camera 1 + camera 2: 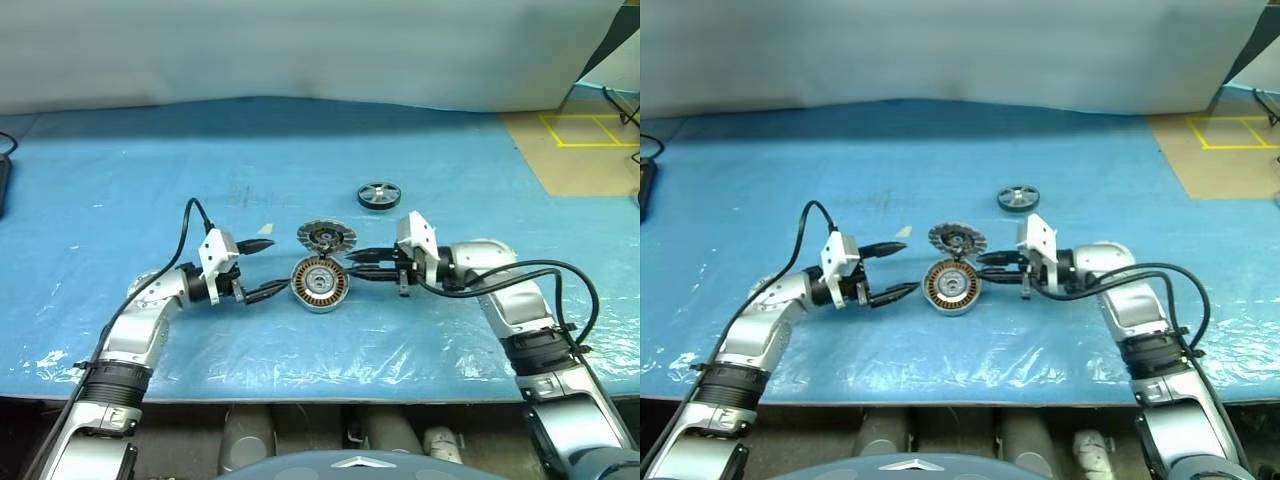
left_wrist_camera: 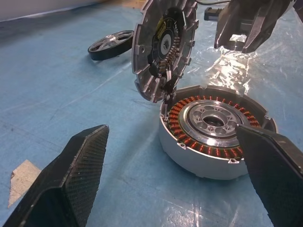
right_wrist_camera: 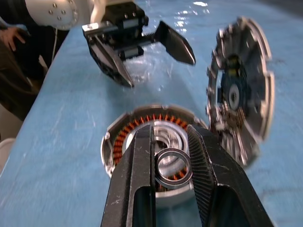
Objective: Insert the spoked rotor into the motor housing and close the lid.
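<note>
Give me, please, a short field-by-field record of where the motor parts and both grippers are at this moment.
motor housing: on the blue sheet, open, copper windings showing
lid: hinged up at the housing's far edge, ribbed side showing
spoked rotor: lying apart, farther back on the right, not inserted
left gripper: open, beside the housing
right gripper: shut on a small dark ring, just right of the housing

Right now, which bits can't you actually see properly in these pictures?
- Lid: outer face turned away, left wrist view.
- Spoked rotor: one end behind the lid, same view.
- Motor housing: front hidden by the right gripper, right wrist view.
- Small ring between its fingers: too small in the eye views.
</note>
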